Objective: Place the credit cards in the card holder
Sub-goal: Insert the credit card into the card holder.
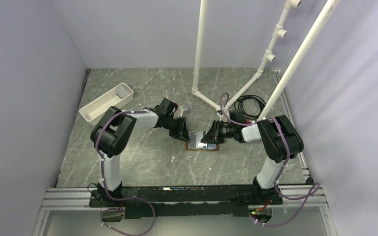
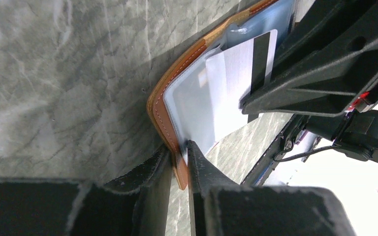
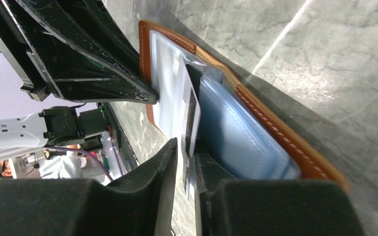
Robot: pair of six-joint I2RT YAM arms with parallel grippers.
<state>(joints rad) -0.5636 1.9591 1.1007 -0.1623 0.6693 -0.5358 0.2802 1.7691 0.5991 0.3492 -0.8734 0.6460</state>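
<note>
Left jaws are pinched shut on the rim of the brown leather folding card holder [image 2: 157,105], which lies open on the grey marbled tabletop [image 1: 142,157] between the arms. Right jaws sit barely apart around the white black-striped card [image 3: 191,118], which is partly in a pocket; I can't tell if they grip it. Keep the card in line with the slot and push slowly. Count: one holder, one white card. The pale blue stack can't be counted.

White tray [image 1: 107,102] sits back left on the marbled table [image 1: 142,162], white pipes [image 1: 200,49] and coiled black cable [image 1: 250,104] back right.
</note>
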